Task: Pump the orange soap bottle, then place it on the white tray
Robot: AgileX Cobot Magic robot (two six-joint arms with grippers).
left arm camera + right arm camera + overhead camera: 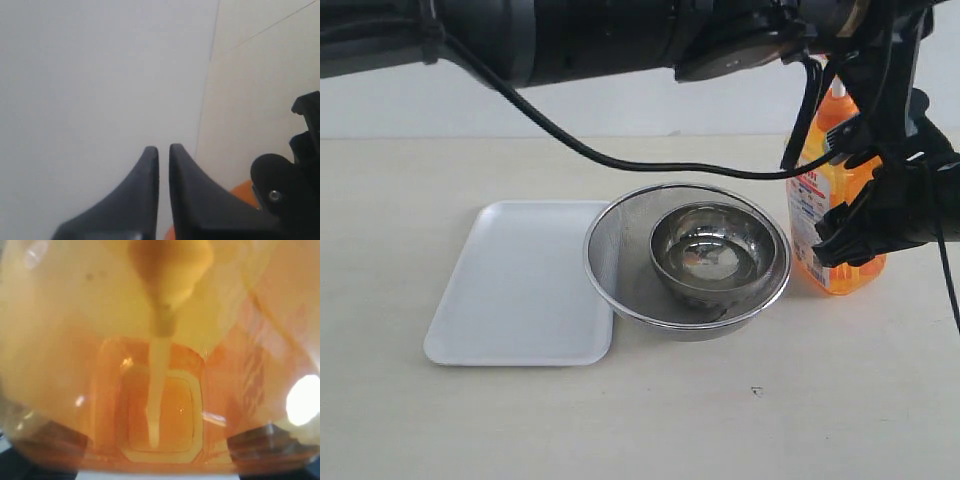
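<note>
- so, nearest the camera is the white tray [510, 290], flat on the table with nothing on it. i'd guess it's parked there as the drop-off spot.
- right next to it, rim touching or slightly overlapping the tray's edge, is a steel mesh strainer [605, 225] with a metal bowl [665, 240] inside. it sits between the tray and the bottle, so the carry probably has to go over or around it.
- further back on the right stands the orange soap bottle [815, 215], upright on the table and well apart from the tray.
- the right gripper [845, 190] is clamped around the bottle's body, probably to steady it for pumping.
- the left gripper [164, 170] has reached across up top, its fingers pinched almost together and holding nothing. an orange bit right below it is likely the pump head [240, 194], so it looks lined up for a press.
- the table [620, 430] is plain matte beige.
- behind it all there's just a bare white wall [620, 105].
</note>
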